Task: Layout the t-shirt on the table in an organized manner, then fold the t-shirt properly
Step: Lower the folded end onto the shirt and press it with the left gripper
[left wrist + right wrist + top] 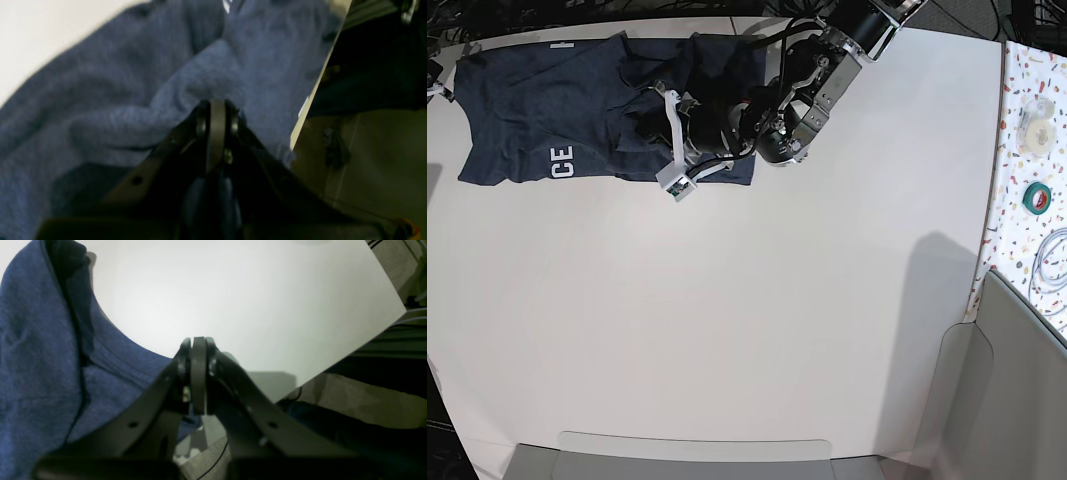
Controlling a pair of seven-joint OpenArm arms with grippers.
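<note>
The navy t-shirt lies at the back left of the white table, its white lettering showing near one edge and its right half bunched. My left gripper is shut and empty above a raised ridge of the t-shirt; in the base view this left gripper is over the crumpled part. My right gripper is shut at the shirt's edge near the table's border. The t-shirt curves in under its fingers, and blue cloth shows between them lower down.
A speckled strip along the table's right side carries a green tape roll, a round clear lid and a coiled cable. Grey panels stand at the front edge and the front right.
</note>
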